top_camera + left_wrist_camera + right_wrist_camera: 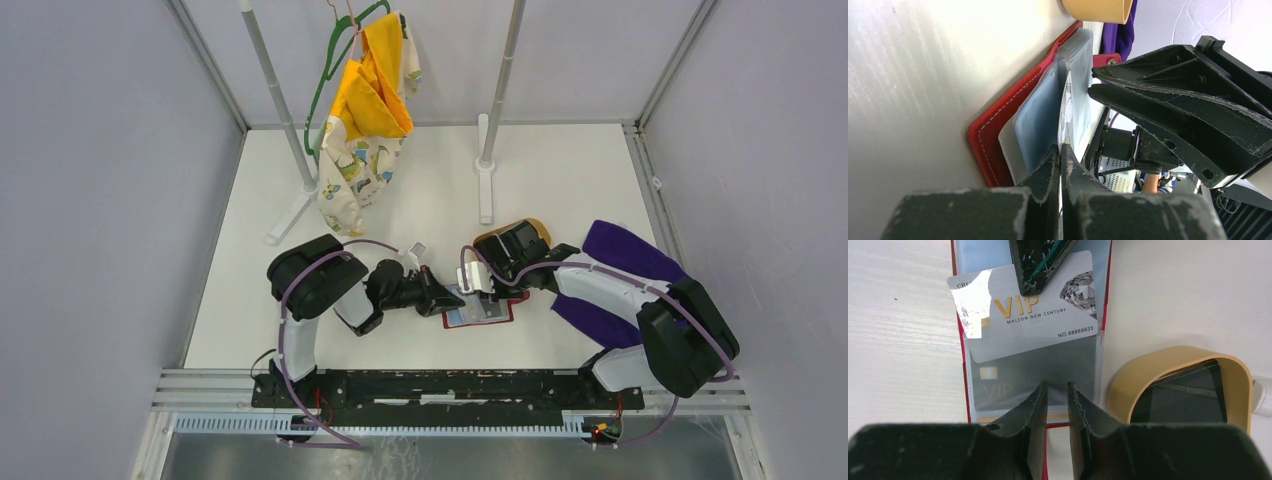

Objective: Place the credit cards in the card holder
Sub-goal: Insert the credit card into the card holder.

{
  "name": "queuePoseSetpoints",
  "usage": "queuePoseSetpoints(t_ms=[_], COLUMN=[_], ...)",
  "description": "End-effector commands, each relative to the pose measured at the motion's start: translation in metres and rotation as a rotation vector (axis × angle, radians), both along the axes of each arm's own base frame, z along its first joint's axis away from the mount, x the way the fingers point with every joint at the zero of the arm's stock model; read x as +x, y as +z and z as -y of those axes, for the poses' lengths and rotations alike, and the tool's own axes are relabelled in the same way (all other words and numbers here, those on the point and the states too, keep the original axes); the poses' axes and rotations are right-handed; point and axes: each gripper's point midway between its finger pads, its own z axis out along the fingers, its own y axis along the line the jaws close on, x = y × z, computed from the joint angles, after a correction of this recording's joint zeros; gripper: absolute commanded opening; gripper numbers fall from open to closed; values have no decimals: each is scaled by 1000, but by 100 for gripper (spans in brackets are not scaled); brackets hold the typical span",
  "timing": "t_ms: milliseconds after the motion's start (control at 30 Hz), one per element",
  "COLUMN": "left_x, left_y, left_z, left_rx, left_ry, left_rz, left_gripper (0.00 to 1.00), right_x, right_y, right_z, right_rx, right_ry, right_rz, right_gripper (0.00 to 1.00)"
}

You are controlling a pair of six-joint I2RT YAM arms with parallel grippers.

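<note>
The dark-red card holder (pixel 490 318) lies open between both arms, its clear sleeves (pixel 978 255) facing up. A silver VIP credit card (pixel 1048 325) sits partly inside a sleeve, its far edge pinched by my shut left gripper (pixel 1062 146). The left gripper's fingertips (pixel 1040 265) show at the top of the right wrist view. A darker VIP card (pixel 1013 385) rests fully in the nearer sleeve. My right gripper (pixel 1057 385) hovers over the holder's near edge, jaws a narrow gap apart with nothing between them. More black cards (pixel 1183 395) lie in the tray.
An oval tan tray (pixel 520 232) stands just behind the holder, under the right wrist. A purple cloth (pixel 620 255) lies at the right. A yellow and printed garment (pixel 365 120) hangs on a rack (pixel 490 150) at the back.
</note>
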Motion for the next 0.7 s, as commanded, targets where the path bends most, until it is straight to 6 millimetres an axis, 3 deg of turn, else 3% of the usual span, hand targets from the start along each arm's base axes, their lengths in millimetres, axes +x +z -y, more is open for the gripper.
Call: queuePoseSetpoints(t_ms=[0,500,667], left_x=[-16,-11,-8], left_y=[-16,-17,-17], left_z=[0,9,14], left_rx=[42,42,47], left_ry=[-71,-97,-111], left_rz=[-60,-60,-56], left_gripper=[2,2,3], right_x=[-21,-22,-19], right_y=[-31,-31,-23], right_z=[27,26,19], right_rx=[-145,-146,-110], right_ry=[-22,-15,-22], right_rz=[-89,-88,-78], right_gripper=[28,29,31])
